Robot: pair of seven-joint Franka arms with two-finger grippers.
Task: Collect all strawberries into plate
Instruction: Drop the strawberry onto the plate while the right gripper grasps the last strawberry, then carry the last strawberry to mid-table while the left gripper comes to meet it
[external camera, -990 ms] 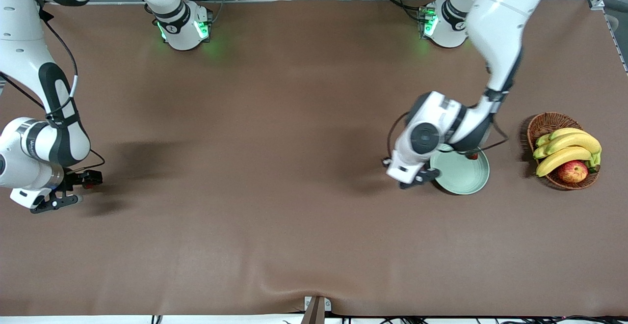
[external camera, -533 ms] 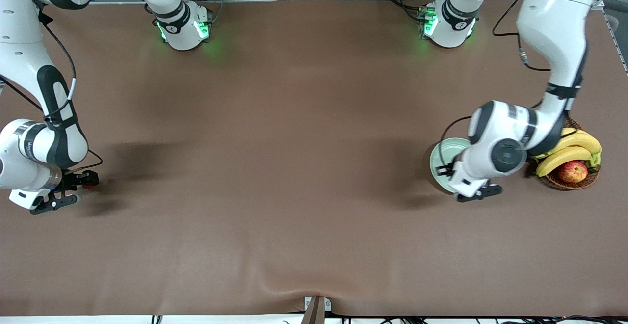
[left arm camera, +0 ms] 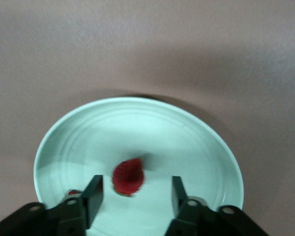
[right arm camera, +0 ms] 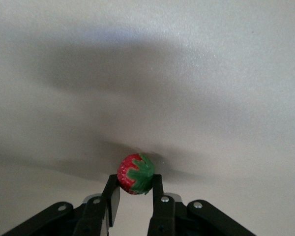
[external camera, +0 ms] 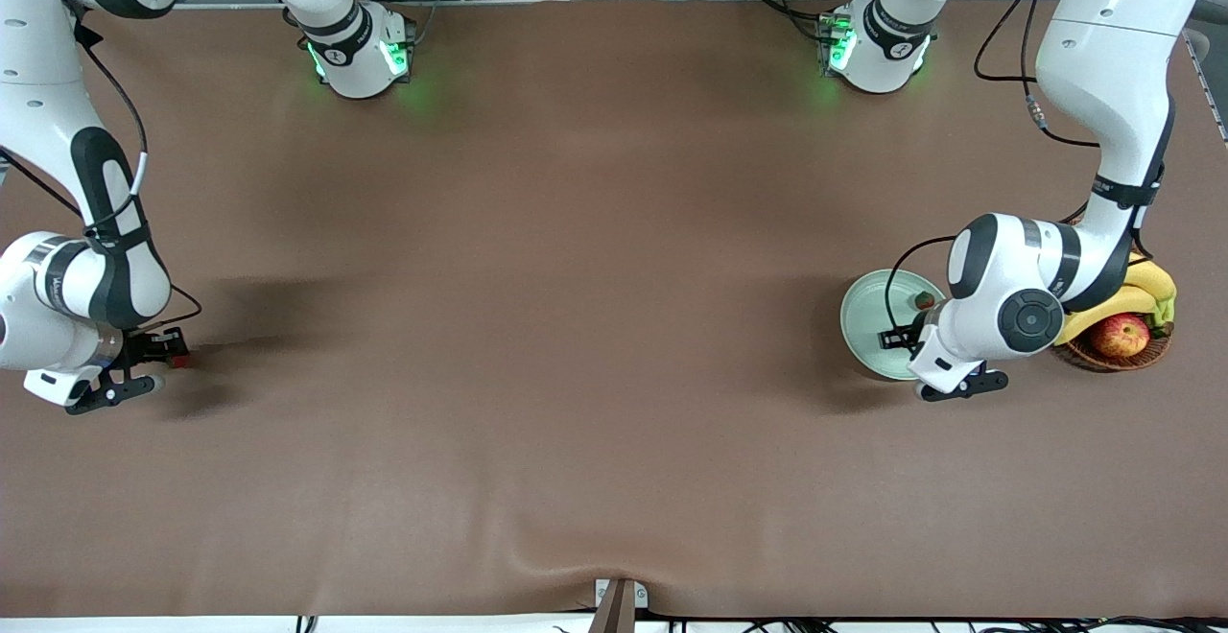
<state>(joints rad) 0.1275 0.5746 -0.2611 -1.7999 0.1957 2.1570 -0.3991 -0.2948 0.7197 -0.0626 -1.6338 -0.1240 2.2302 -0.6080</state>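
high front camera facing both bases across the table (external camera: 576,230); wrist cameras close, looking down past own fingers (left's plate (left arm camera: 137,132) shared with front).

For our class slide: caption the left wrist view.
Open left gripper poised over the plate, a strawberry between its fingers.

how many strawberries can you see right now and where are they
3, maybe. One strawberry and a red sliver, probably another, lie in the plate under the open left gripper. The right gripper grips the third.
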